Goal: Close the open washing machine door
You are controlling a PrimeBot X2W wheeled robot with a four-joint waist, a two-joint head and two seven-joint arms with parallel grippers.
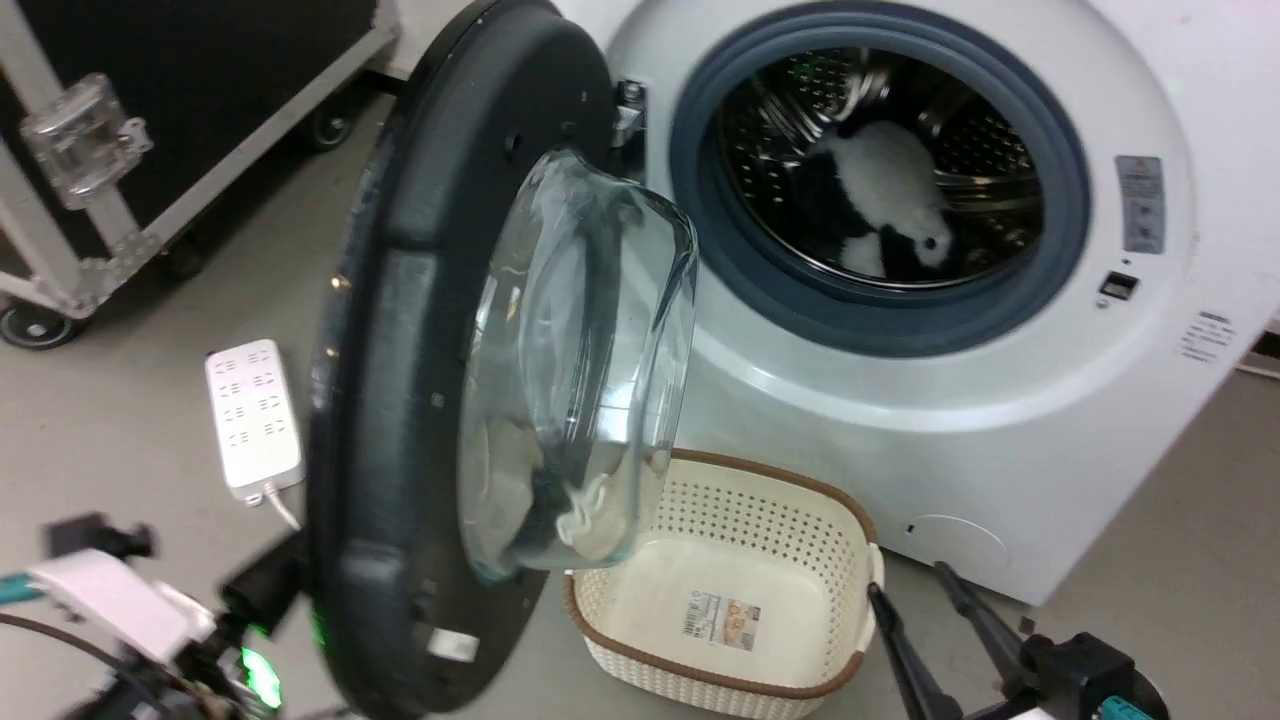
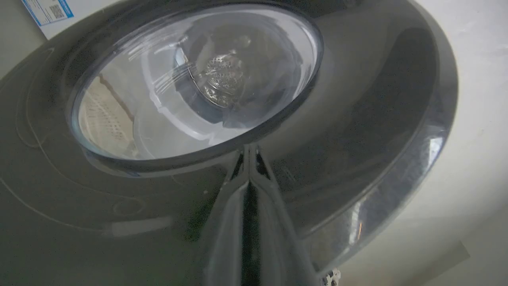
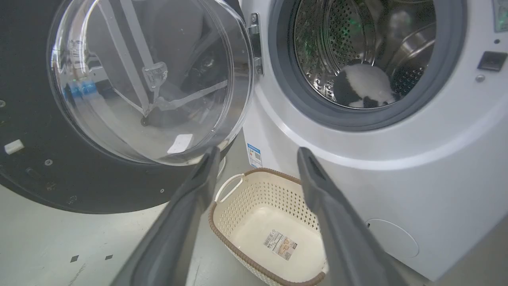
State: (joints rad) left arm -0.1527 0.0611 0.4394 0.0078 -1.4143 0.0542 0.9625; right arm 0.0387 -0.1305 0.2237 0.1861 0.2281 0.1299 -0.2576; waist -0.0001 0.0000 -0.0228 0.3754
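L gripper (image 2: 249,150) is pressed together, tips laid against washing machine door (image 2: 357,119) outer rim; R gripper (image 3: 258,154) is held spread nr basket (image 3: 254,194).

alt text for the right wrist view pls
The door stands open, left of the white washing machine; a black-and-white soft item lies in its drum. The right gripper, fingers open, frames a cream basket on the floor.
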